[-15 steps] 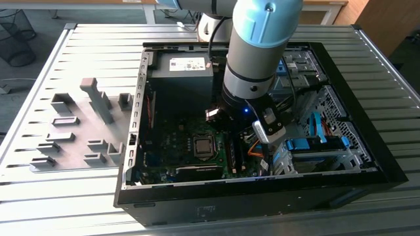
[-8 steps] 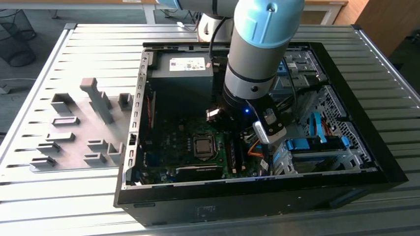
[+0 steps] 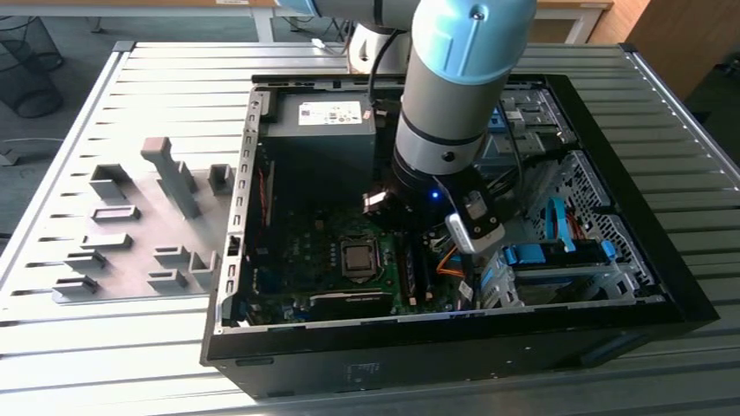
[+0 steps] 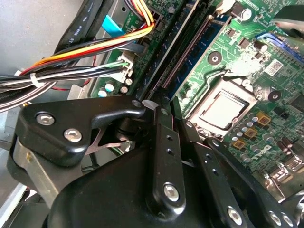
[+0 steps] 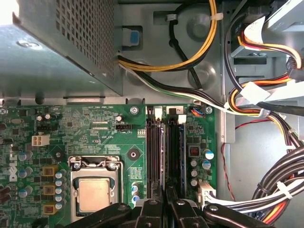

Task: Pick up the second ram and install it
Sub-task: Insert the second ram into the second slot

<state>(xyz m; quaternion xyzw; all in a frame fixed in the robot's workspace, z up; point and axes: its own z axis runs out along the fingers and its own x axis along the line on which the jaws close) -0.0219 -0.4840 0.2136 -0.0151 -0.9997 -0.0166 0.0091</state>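
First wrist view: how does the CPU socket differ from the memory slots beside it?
Shape: the CPU socket is squarish, while the memory slots are long and narrow.
Finish: the CPU socket has a shiny metal lid and frame, while the memory slots are black plastic.
Count: there is one CPU socket, but several memory slots run side by side in parallel.
Shared: both sit flat on the green motherboard, next to each other.

The black end effector (image 4: 164,142) sits over the memory slots (image 4: 178,61), just beside the CPU socket (image 4: 225,107).
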